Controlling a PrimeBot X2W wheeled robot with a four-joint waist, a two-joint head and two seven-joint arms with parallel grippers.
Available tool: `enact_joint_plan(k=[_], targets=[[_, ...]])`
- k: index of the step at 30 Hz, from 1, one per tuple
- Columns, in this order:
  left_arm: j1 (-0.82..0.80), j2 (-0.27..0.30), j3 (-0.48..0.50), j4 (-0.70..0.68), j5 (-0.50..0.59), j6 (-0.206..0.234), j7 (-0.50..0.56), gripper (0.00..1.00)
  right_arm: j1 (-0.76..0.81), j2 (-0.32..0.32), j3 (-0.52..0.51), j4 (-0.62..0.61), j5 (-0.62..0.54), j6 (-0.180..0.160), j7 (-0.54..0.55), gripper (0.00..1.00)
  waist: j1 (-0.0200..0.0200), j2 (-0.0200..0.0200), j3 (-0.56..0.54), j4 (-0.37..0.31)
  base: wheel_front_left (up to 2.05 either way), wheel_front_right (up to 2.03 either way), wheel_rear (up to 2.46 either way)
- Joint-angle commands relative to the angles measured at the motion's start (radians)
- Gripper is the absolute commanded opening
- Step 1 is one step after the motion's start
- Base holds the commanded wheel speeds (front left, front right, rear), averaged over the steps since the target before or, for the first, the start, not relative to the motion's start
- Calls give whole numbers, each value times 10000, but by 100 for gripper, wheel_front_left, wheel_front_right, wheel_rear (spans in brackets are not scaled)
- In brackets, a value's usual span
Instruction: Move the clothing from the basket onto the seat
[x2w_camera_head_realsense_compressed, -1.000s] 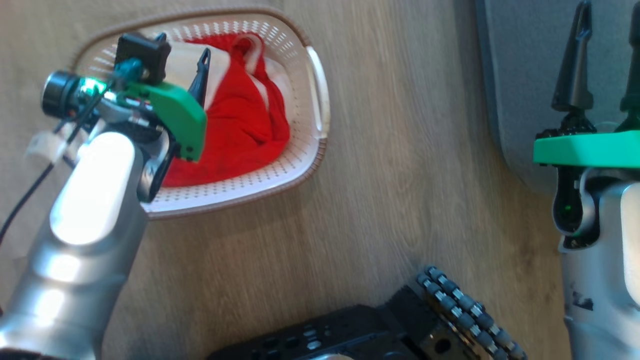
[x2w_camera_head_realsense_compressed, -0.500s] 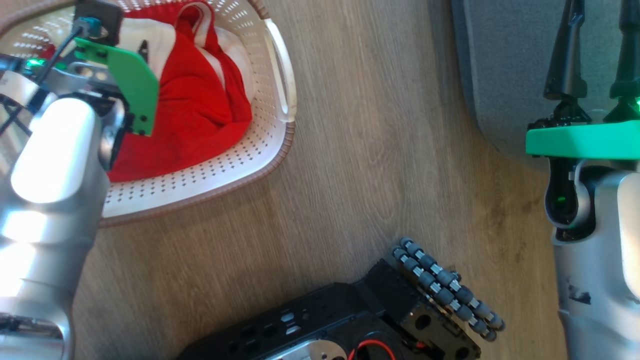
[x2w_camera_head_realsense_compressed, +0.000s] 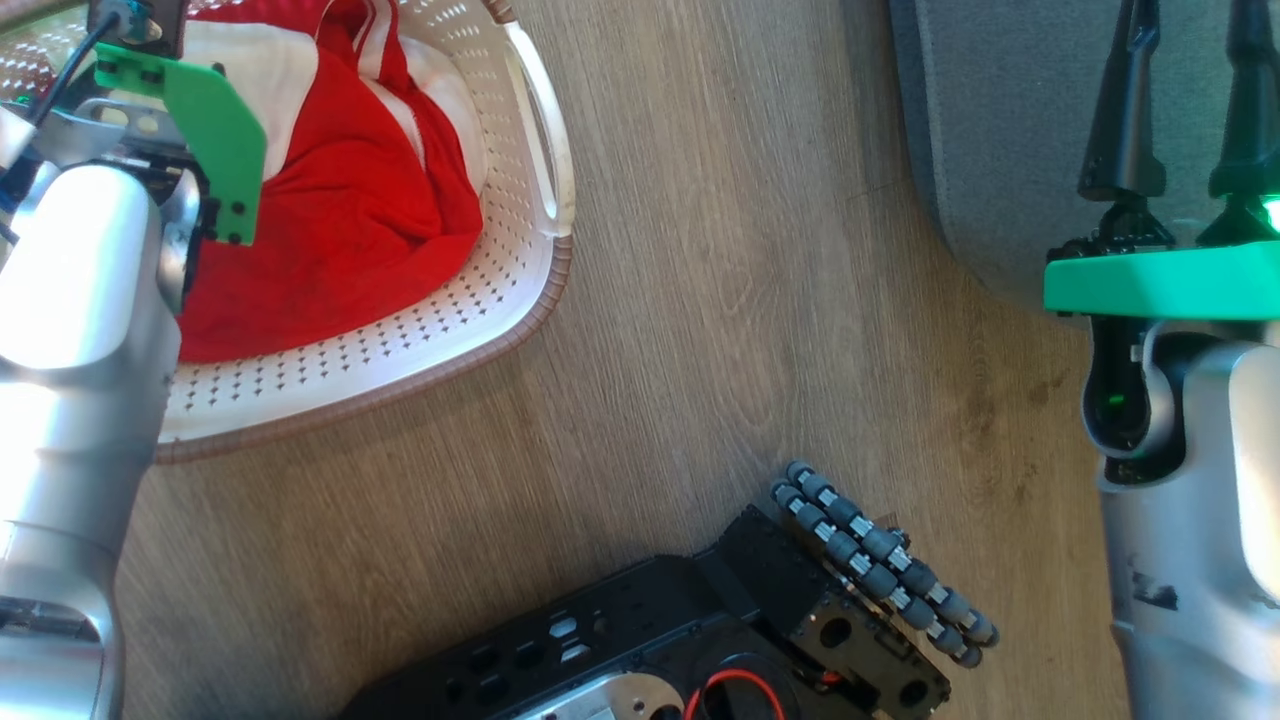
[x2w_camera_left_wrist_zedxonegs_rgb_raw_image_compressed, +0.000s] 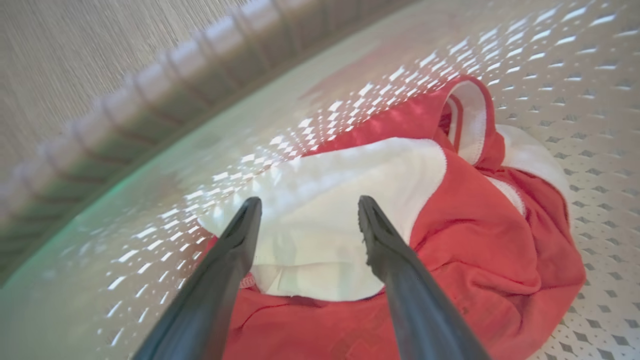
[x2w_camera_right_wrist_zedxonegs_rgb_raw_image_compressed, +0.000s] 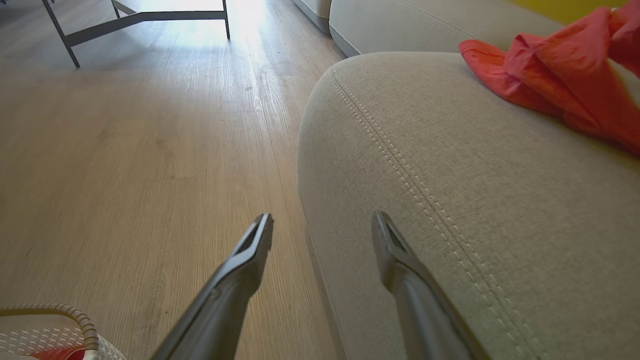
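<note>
Red clothing (x2w_camera_head_realsense_compressed: 340, 200) of soft fabric, with white panels and white stripes, lay heaped inside the cream perforated plastic basket (x2w_camera_head_realsense_compressed: 450, 340) with its brown braided-look rim. The basket stood on the pale wood-grain floor (x2w_camera_head_realsense_compressed: 750, 300), well apart from the large grey upholstered seat (x2w_camera_head_realsense_compressed: 990, 120) with the rounded corner and pale stitched seams.

The left gripper (x2w_camera_left_wrist_zedxonegs_rgb_raw_image_compressed: 305, 205) reached into the basket, its two dark fingers spread wide and empty, their tips over a white panel of the heap; whether they touched the fabric could not be told. The right gripper (x2w_camera_right_wrist_zedxonegs_rgb_raw_image_compressed: 322, 220) hung at the rounded corner of the seat, likewise spread wide and holding nothing, one finger over the floor and the other over the cushion's edge.

In the right wrist view another crumpled red garment (x2w_camera_right_wrist_zedxonegs_rgb_raw_image_compressed: 565, 65) lay on top of the seat, far from the fingers, and a dark metal frame (x2w_camera_right_wrist_zedxonegs_rgb_raw_image_compressed: 135, 17) stood on the floor beyond. The robot's black base (x2w_camera_head_realsense_compressed: 700, 640), with a row of grey rollers (x2w_camera_head_realsense_compressed: 880, 565), sat on the floor between the two arms.
</note>
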Motion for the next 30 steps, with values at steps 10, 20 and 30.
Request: enact_joint_plan(k=[10,20,30], targets=[[-388,368,46,333,7,-151,-78,100,358,-9,160,-352,104,69,-49,100,0,0,226,-116,0,0,0],[-688,447,-149,656,96,-27,-319,100,394,-9,203,-363,177,69,-49,100,0,0,400,-156,0,0,0],[-917,433,-393,934,168,48,-455,100,402,-9,242,-397,161,69,-49,100,0,0,574,-172,0,0,0]])
